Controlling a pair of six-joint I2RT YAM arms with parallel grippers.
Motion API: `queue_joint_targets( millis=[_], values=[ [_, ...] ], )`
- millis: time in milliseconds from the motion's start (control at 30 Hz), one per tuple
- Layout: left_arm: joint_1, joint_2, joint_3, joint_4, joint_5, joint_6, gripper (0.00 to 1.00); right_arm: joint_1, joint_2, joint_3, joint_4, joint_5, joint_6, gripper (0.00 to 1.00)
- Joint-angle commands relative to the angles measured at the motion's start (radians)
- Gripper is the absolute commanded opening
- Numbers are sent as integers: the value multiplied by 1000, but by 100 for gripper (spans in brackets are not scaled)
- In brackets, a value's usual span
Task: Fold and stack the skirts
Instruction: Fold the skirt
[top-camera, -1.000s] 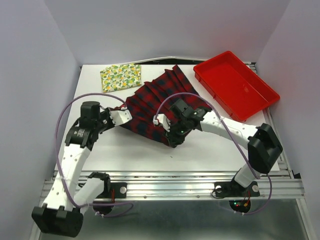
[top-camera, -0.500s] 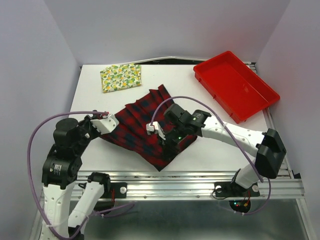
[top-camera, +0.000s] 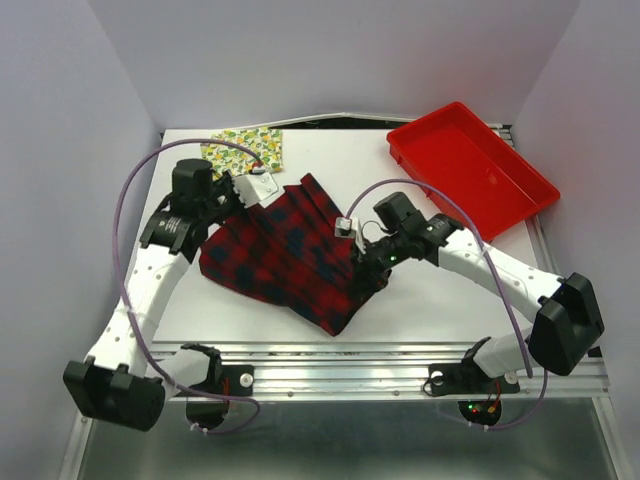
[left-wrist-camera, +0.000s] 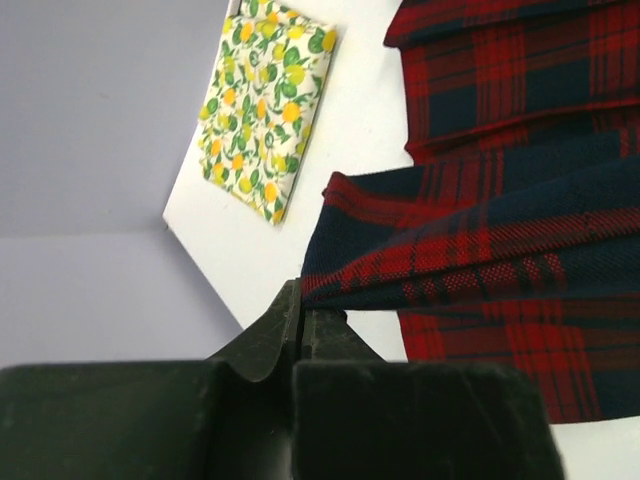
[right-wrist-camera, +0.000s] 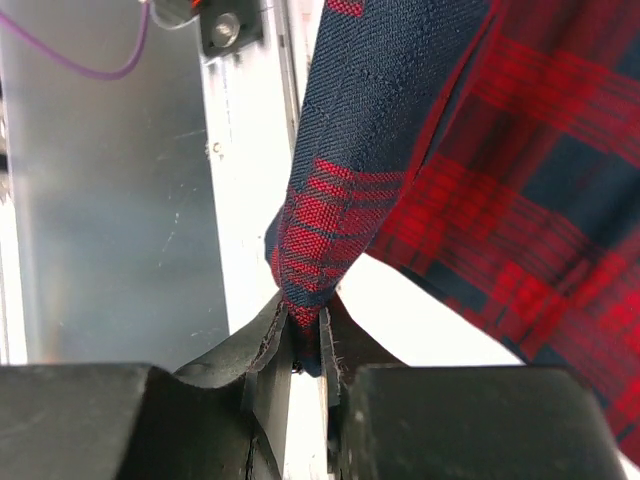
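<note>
Plaid skirt (top-camera: 285, 250): red and dark navy-black check, with thin red lines across the dark bands. Small skirt (top-camera: 240, 150): cream-yellow, with yellow and orange lemon print and green leaves. Tray (top-camera: 470, 170): plain bright red. Bench (top-camera: 430, 300): white. Left arm (top-camera: 150, 290) and right arm (top-camera: 490, 270): white with black joints. Cables (top-camera: 121, 250): purple.

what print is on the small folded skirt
The small skirt is cream-yellow with lemons and green leaves; clearest in the left wrist view.
</note>
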Motion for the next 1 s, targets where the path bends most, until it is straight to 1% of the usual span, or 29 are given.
queue_joint_targets(
  millis=[0,67,167,433,633,767,933,967],
  values=[
    [-52,75,76,199,-33,4,0,-41,-47,-30,26,-79,21,1],
    [-63,104,89,208,-36,-3,0,-69,-50,-36,28,-90,16,1],
    [-69,147,108,265,-40,-14,0,-110,-35,-42,28,-124,18,1],
    [-110,167,132,357,-101,-49,0,-195,-15,-22,26,-197,10,1],
    [-142,213,172,399,-105,-46,0,-270,8,-36,25,-234,-18,1],
    [-164,308,195,455,-108,-54,0,-320,36,-54,21,-248,-53,1],
    [-190,431,226,524,-103,-60,0,-421,117,-59,17,-285,-113,1],
    [-190,486,235,537,-99,-62,0,-434,135,-58,11,-284,-133,1]
  ],
)
